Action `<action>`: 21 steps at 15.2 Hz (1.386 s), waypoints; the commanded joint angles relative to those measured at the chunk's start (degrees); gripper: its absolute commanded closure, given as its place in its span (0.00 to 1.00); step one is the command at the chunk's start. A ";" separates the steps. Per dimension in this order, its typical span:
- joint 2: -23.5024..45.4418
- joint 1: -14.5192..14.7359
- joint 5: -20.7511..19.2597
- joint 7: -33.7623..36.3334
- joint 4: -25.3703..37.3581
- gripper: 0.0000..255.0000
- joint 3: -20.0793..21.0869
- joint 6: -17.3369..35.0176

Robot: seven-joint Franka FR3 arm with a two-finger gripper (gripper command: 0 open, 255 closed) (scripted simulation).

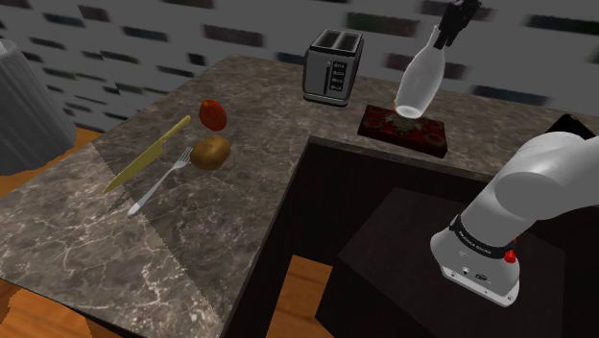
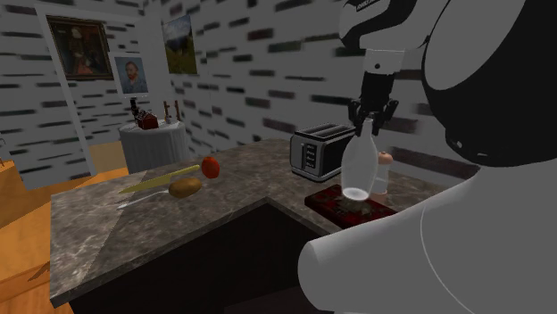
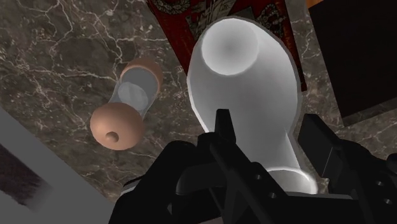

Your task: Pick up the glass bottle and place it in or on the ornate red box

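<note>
Black fingers of the gripper (image 3: 270, 137) clamp the neck of the pale bottle (image 3: 242, 70), which hangs tilted, base low over the ornate red box (image 1: 427, 136) on the far side of the dark veined counter (image 1: 259, 106); whether they touch I cannot tell. To the shoulder view's left of the box stands a toaster (image 1: 333, 65)

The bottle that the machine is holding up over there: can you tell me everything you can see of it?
The bottle is pale and whitish, see-through like frosted glass, with a wide rounded body narrowing to a slim neck. It hangs neck up, leaning slightly in the shoulder view. The black gripper clasps its neck from above. Its base is right over the patterned red box on the marble-look counter; whether it touches the box I cannot tell.
</note>
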 commanded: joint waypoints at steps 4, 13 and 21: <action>-1.11 -0.38 -0.60 0.11 -5.10 1.00 -0.49 4.06; -1.10 -0.38 -0.59 0.10 -5.08 0.00 -0.49 4.05; -0.49 -0.10 0.00 -0.13 1.10 0.00 0.18 -1.53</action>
